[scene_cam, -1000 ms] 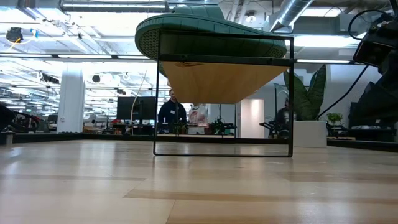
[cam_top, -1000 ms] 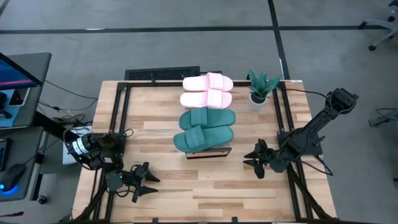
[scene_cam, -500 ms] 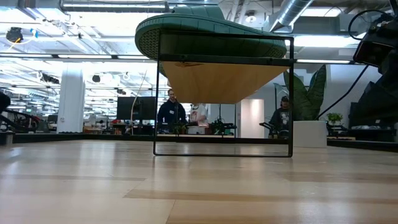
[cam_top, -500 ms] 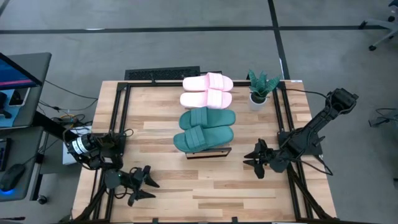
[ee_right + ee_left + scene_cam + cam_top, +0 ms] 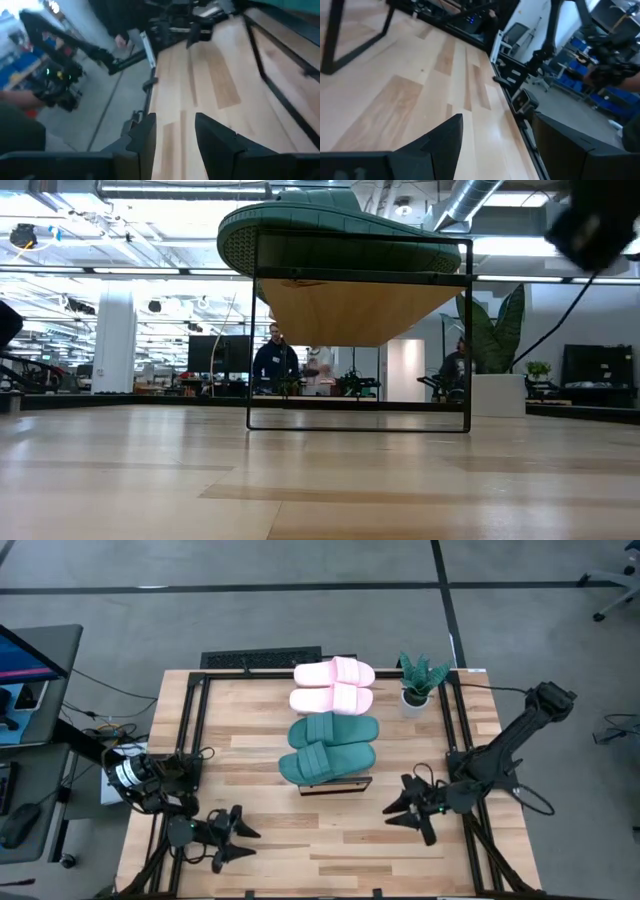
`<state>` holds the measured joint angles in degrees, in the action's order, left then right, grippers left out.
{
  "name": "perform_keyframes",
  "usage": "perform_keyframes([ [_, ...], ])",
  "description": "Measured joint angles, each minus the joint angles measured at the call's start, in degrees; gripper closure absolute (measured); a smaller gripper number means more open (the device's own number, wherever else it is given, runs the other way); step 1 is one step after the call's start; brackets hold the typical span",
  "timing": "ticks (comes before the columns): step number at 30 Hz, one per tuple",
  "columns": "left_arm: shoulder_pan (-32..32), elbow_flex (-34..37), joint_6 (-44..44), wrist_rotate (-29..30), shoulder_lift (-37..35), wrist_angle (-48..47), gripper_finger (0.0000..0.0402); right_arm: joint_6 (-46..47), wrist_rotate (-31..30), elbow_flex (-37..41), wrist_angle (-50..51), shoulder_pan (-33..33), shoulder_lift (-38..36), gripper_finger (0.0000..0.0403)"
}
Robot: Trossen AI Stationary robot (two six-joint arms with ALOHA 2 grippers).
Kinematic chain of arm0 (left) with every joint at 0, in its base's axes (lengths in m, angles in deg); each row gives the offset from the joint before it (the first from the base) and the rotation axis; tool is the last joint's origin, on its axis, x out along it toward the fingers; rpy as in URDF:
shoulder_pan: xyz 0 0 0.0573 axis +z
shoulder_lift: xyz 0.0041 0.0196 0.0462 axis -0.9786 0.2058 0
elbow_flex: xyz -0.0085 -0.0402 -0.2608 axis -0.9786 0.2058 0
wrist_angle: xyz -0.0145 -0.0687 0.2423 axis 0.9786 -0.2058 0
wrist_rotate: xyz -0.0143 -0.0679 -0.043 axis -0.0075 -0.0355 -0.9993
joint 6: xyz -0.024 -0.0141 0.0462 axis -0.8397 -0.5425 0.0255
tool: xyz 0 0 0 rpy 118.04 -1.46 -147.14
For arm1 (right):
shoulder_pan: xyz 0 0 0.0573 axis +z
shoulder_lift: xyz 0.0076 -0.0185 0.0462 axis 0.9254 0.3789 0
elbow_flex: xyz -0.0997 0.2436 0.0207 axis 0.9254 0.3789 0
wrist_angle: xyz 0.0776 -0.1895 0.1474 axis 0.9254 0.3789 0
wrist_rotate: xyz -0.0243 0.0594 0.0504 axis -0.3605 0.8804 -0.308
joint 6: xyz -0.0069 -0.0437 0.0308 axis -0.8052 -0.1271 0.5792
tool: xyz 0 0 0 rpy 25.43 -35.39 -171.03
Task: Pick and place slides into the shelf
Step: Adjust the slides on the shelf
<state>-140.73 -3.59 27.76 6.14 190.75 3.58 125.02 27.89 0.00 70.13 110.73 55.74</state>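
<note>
Slides are all up, as you can see: on the long light-wood shelf with thin black frame (image 5: 336, 784), mid-table, two dark teal-green foam slides (image 5: 327, 748) sit at its 6 o'clock end and two light pink ones (image 5: 333, 685) at 12. Nothing seems left to place. Your left gripper (image 5: 228, 836), at the table's 7 o'clock, and right gripper (image 5: 409, 812), at 4, both stand apart, empty.

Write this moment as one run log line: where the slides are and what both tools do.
slides: all four on shelf | left tool: open, empty, table near edge | right tool: open, empty, right of shelf
</note>
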Motion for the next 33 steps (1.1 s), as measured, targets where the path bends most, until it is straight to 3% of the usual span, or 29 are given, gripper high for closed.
perform_keyframes([
  [6,0.0,0.0,-0.4,1.8,0.0,0.0,0.0175,-1.2,-1.7,-15.2,20.6,-1.6,4.1,0.0274],
  [12,0.0,0.0,-0.6,1.8,0.0,0.0,0.0175,-2.6,-5.5,-28.8,31.0,-4.3,13.9,0.0274],
  [20,0.0,0.0,-0.7,0.9,0.0,-0.2,0.0175,-4.3,-6.1,-39.2,32.6,-8.3,25.8,0.0274],
  [33,0.0,0.0,-2.8,-2.7,0.0,-2.2,0.0175,-5.8,-8.0,-43.7,29.3,-9.4,28.2,0.0274],
])
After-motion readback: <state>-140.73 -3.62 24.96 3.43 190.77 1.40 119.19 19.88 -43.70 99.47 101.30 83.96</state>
